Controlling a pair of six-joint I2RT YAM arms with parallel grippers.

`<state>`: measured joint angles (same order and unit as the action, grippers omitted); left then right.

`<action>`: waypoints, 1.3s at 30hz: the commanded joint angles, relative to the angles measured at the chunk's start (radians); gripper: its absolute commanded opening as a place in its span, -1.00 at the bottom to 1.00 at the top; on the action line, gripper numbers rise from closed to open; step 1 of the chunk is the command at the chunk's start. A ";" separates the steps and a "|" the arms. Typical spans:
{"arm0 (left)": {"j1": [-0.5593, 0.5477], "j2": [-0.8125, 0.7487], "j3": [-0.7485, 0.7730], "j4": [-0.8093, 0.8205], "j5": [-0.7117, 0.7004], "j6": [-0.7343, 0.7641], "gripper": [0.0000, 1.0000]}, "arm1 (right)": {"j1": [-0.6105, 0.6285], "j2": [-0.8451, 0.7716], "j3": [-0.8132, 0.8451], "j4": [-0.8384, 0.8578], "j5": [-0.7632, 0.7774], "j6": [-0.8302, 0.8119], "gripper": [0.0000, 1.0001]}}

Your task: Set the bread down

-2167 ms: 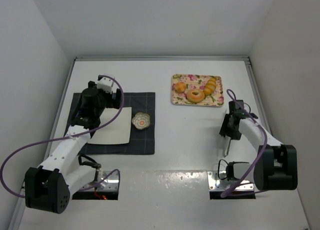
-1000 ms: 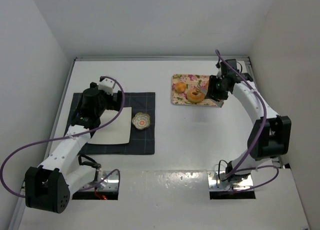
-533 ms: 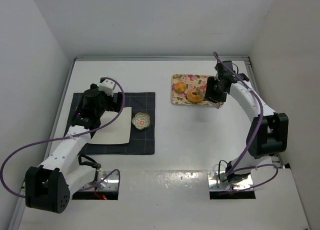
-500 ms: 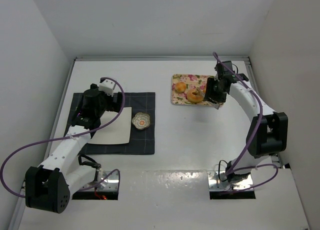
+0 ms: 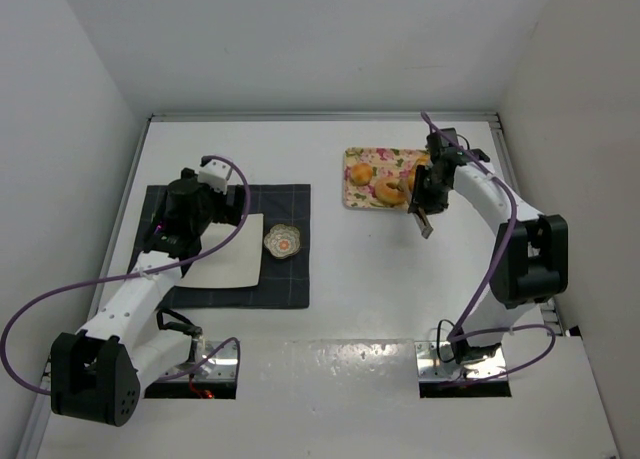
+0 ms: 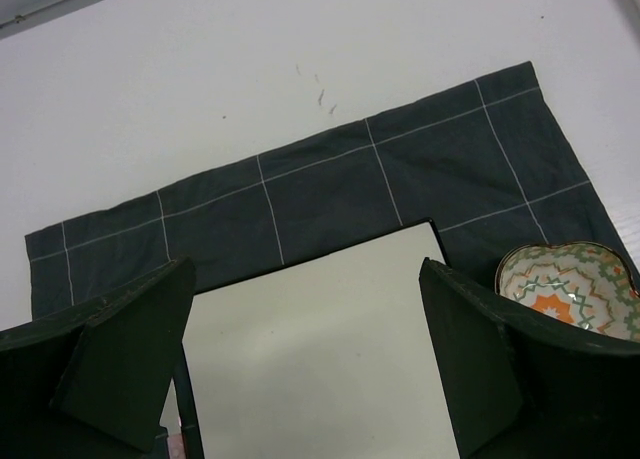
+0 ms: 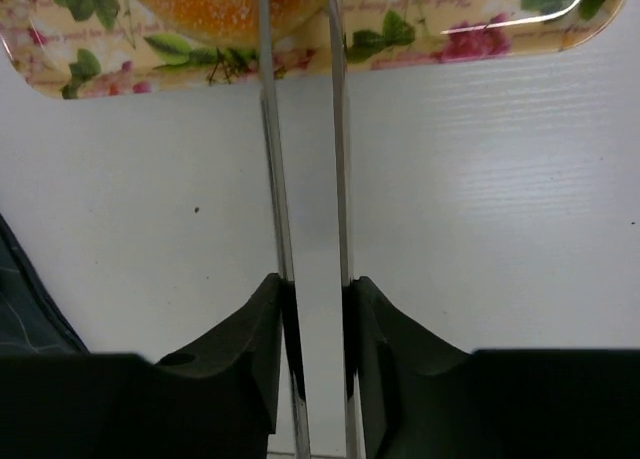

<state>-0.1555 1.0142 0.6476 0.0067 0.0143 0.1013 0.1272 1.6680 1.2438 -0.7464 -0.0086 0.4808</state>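
The bread lies on a floral tray point(image 5: 372, 159) at the back right: a bun point(image 5: 359, 173), a ring bagel point(image 5: 389, 190), and a long roll point(image 5: 424, 165) partly hidden by my right arm. My right gripper point(image 5: 421, 195) is shut on thin metal tongs point(image 7: 270, 129) at the tray's near edge. In the right wrist view the gripper point(image 7: 310, 284) holds the two tong blades pointing at the bagel point(image 7: 215, 4), with their tips out of frame. My left gripper point(image 5: 196, 201) hangs open and empty over a white plate point(image 5: 235, 259); the left wrist view shows the gripper point(image 6: 305, 279) and the plate point(image 6: 320, 349).
The plate lies on a dark checked cloth point(image 5: 285, 279), also in the left wrist view point(image 6: 330, 179). A small scalloped dish with an orange centre point(image 5: 282, 241) sits on the cloth right of the plate and shows in the left wrist view point(image 6: 568, 289). Walls enclose the table.
My right arm swung from the near right side up to the tray with the tongs, then shifted slightly toward the tray's near edge. My left arm has barely moved.
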 commanded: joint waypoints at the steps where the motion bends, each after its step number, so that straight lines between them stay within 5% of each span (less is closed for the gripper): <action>1: 0.007 -0.023 -0.003 0.022 -0.005 0.015 0.99 | 0.003 0.021 0.034 -0.005 0.012 0.018 -0.44; 6: 0.007 -0.023 -0.003 0.022 -0.054 -0.008 0.99 | 0.002 -0.011 0.031 -0.002 -0.002 -0.005 -0.82; 20: 0.062 -0.012 0.155 -0.214 -0.399 -0.031 0.99 | 0.208 -0.148 0.175 0.116 0.044 -0.197 -0.93; 28: 0.315 0.021 0.143 -0.425 -0.398 -0.179 0.99 | 0.547 0.158 0.512 0.119 -0.138 -0.346 -0.95; 39: 0.338 -0.078 0.061 -0.370 -0.514 -0.201 0.99 | 0.776 0.426 0.648 0.242 -0.264 -0.418 -0.95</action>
<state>0.1764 0.9611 0.7254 -0.3935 -0.4374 -0.0715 0.8955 2.0811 1.8175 -0.5823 -0.2115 0.0921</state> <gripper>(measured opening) 0.995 0.220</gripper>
